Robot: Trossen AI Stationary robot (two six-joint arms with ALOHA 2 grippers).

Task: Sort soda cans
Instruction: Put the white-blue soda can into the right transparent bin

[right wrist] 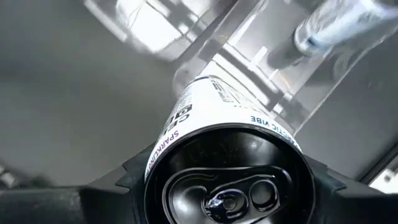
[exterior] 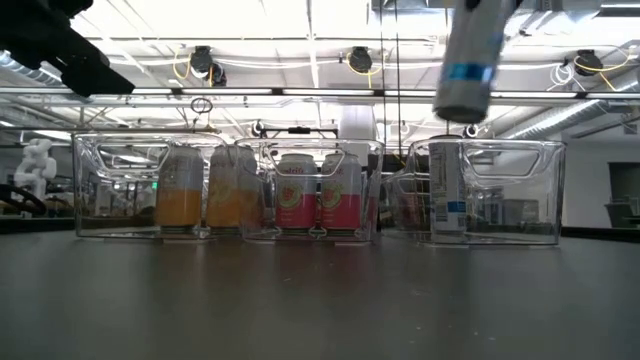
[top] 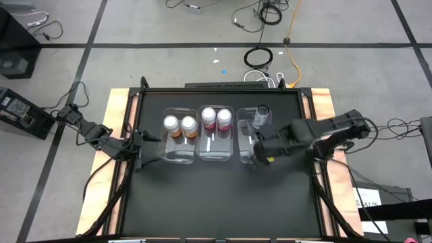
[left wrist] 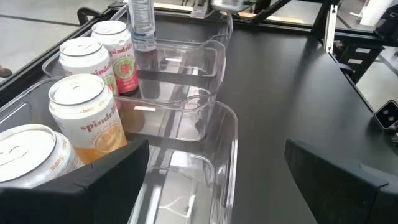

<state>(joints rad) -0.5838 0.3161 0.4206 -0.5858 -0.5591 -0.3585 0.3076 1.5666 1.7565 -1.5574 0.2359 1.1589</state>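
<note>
Three clear bins stand side by side mid-table. The left bin [top: 179, 154] holds two orange soda cans [top: 179, 125], standing upright. Two pink cans [top: 216, 118] stand in the middle bin [top: 216, 154]. One light grey can [top: 262, 115] stands at the far end of the right bin [top: 244, 138]. My right gripper [top: 260, 154] is above the right bin's near end, shut on a second grey can [exterior: 468, 65]. My left gripper [left wrist: 217, 186] waits open just left of the left bin, with nothing between its fingers. My right gripper pinches the grey can by its side wall just below the top rim [right wrist: 166, 142], one finger [right wrist: 130, 180] on each side. The fingers come from above, pointing steeply down. The can hangs below them, slightly tilted, its bottom end [exterior: 460, 112] clear above the right bin's rim.
Bare black tabletop [top: 216, 202] lies between the bins and the near edge. Cables and boxes lie on the floor beyond the table's far and left edges. The near half of each bin holds no can.
</note>
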